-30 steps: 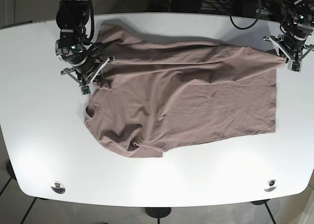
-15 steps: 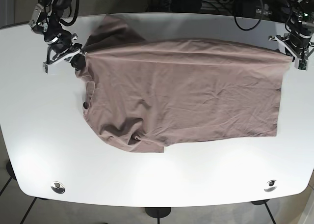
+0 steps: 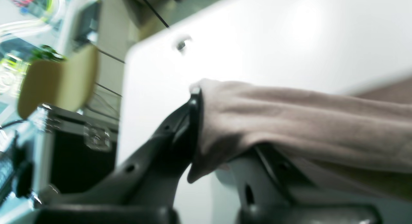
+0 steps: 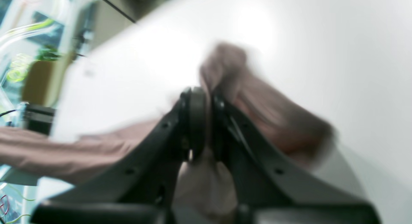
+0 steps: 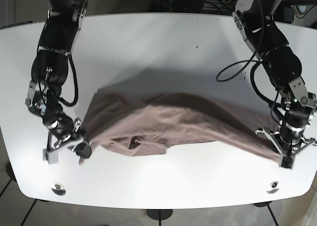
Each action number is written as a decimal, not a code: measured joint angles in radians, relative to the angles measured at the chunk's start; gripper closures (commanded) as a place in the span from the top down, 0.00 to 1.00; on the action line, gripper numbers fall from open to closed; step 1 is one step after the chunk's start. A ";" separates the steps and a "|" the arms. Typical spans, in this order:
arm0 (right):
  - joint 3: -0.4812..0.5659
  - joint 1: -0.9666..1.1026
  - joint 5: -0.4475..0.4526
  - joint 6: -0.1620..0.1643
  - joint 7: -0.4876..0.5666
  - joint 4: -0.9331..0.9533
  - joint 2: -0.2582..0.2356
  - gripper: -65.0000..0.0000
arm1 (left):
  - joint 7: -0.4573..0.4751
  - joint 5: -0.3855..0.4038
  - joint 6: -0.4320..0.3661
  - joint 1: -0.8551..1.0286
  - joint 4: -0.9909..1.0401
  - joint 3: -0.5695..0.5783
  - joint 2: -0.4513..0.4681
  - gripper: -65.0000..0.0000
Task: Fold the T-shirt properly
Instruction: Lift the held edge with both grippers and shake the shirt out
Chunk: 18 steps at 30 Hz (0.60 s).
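The mauve T-shirt [image 5: 173, 122] lies across the middle of the white table [image 5: 173, 47], its far edge drawn over toward the near side in a long bunched fold. At the shirt's left end, my right gripper [image 5: 79, 145] is shut on a corner of the cloth. In the right wrist view the black fingers [image 4: 190, 121] pinch the T-shirt [image 4: 267, 114], though that view is blurred. My left gripper [image 5: 283, 154] is shut on the shirt's right end. Up close, the left gripper [image 3: 198, 127] clamps the T-shirt [image 3: 289, 121] well above the tabletop.
Both arms reach from the far side out over the table, the left arm [image 5: 270, 42] on the right and the right arm [image 5: 54, 52] on the left. Two metal grommets [image 5: 58, 189] [image 5: 273, 187] sit near the front edge. Cables hang beyond the far edge.
Both grippers have swept from the table's far edge to its near side, carrying the shirt's far corners with them. The flat shirt is now doubled over toward the front.
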<state>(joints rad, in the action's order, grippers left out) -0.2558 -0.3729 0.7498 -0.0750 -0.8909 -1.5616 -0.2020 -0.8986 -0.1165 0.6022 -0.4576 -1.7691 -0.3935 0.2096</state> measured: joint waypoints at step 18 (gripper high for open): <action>0.100 -0.451 0.014 -0.005 0.000 0.130 -0.108 0.03 | 0.026 0.027 0.071 -0.478 0.265 0.000 0.246 0.00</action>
<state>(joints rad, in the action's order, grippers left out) -0.1555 -0.8234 0.7635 -0.0795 -0.8913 -1.4315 -0.3099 -0.8726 -0.0895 0.6727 -0.9356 -1.5040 -0.3939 0.4553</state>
